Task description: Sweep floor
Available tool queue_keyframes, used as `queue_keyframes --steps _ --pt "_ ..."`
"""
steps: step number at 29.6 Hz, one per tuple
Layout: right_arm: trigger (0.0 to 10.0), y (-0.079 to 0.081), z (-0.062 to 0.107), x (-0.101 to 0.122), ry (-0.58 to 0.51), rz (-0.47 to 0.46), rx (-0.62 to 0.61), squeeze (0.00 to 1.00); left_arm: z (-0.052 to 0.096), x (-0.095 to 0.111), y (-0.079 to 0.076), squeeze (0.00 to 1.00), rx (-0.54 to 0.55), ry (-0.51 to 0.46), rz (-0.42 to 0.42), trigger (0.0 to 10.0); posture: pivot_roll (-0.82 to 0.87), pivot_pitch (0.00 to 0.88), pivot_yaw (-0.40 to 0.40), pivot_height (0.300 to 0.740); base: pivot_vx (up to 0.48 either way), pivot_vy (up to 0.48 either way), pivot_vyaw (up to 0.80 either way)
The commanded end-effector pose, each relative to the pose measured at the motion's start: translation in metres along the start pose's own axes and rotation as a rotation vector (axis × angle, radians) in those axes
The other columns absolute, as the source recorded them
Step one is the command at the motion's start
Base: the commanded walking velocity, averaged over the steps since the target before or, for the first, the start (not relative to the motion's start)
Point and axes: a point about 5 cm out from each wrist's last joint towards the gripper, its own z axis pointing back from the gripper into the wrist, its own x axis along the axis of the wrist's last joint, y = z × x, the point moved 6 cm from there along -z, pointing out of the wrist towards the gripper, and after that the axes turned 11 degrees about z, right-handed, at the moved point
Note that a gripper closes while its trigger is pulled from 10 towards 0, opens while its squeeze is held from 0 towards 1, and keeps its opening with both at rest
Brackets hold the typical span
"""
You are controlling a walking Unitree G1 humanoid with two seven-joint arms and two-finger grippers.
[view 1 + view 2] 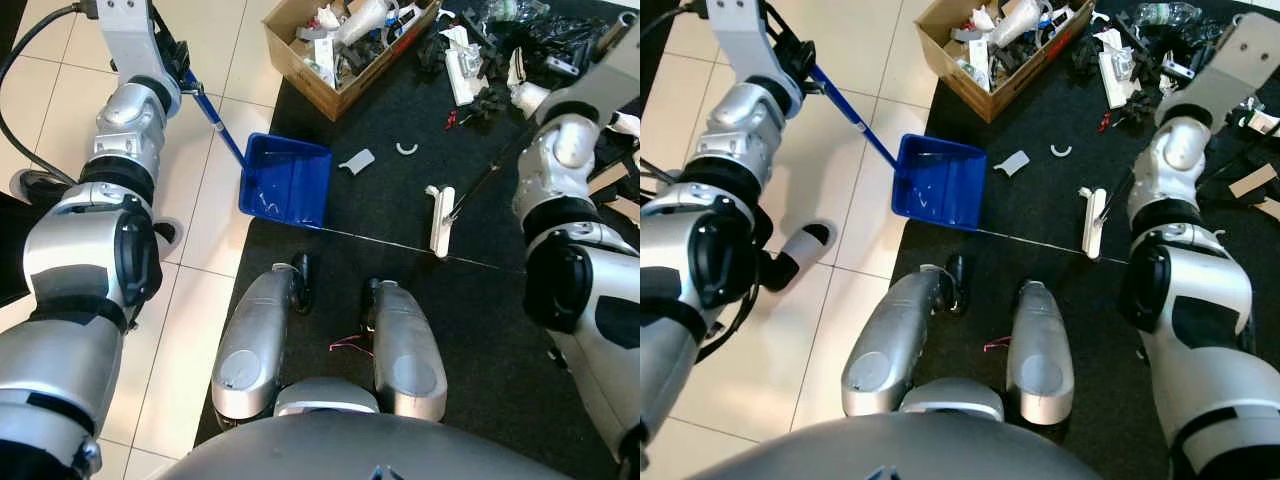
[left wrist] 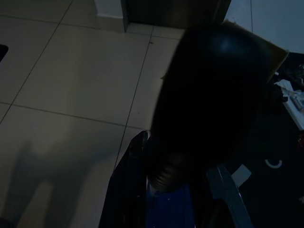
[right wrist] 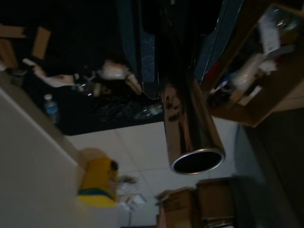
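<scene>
- Left gripper (image 2: 190, 190): closed around the blue handle (image 1: 215, 118) of the dustpan (image 1: 287, 180); wrist view is dark, w/ a black rounded handle end just in front of the fingers.
- Dustpan sits down and ahead of the left gripper, at the end of the slanted handle; pan lies flat across the edge btwn the cream tiled floor (image 1: 200, 230) and the black mat (image 1: 480, 300), open side toward the mat.
- Right gripper (image 3: 161, 71): grasping a shiny metal tube (image 3: 190, 128), the broom pole; tube's open end pokes out past the fingers in the right wrist view.
- Thin dark pole (image 1: 480, 185) runs down from the right arm to the white broom head (image 1: 441, 220), which rests on the mat below the right gripper, nearer the robot's feet.
- Debris on mat btwn dustpan and broom head: a grey scrap (image 1: 357, 160) just beside the pan's corner, a white curved bit (image 1: 406, 149) further toward the broom side.
- Cardboard box (image 1: 345, 45) full of junk beyond the dustpan; a heap of dark clutter (image 1: 500, 50) next to the box, close under the right arm.
- Robot's two silver legs (image 1: 330, 350) stand on the mat, behind the pan and broom head.
</scene>
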Motion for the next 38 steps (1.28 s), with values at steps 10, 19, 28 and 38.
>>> queue_keyframes --steps 10,19,28,38 --pt "10.0 0.085 0.015 0.006 0.045 -0.113 0.222 0.00 0.003 -0.021 -0.003 0.00 -0.005 0.040 -0.015 10.0 0.14 0.294 0.083 0.740 0.000 0.000 0.00" --pt "10.0 0.134 0.035 0.015 0.023 -0.153 0.371 0.00 0.002 -0.028 -0.010 0.00 -0.018 0.050 -0.011 10.0 0.12 0.280 0.075 0.740 0.000 0.000 0.00" --pt "10.0 0.174 0.058 0.031 -0.037 -0.248 0.511 0.00 0.002 -0.031 -0.014 0.00 -0.023 0.055 -0.001 10.0 0.10 0.268 0.072 0.740 0.000 0.000 0.00" --pt "10.0 0.104 0.011 0.086 -0.296 -0.071 0.312 0.00 0.002 -0.031 -0.016 0.00 -0.024 0.050 0.010 10.0 0.09 0.269 0.067 0.740 0.000 0.000 0.00"
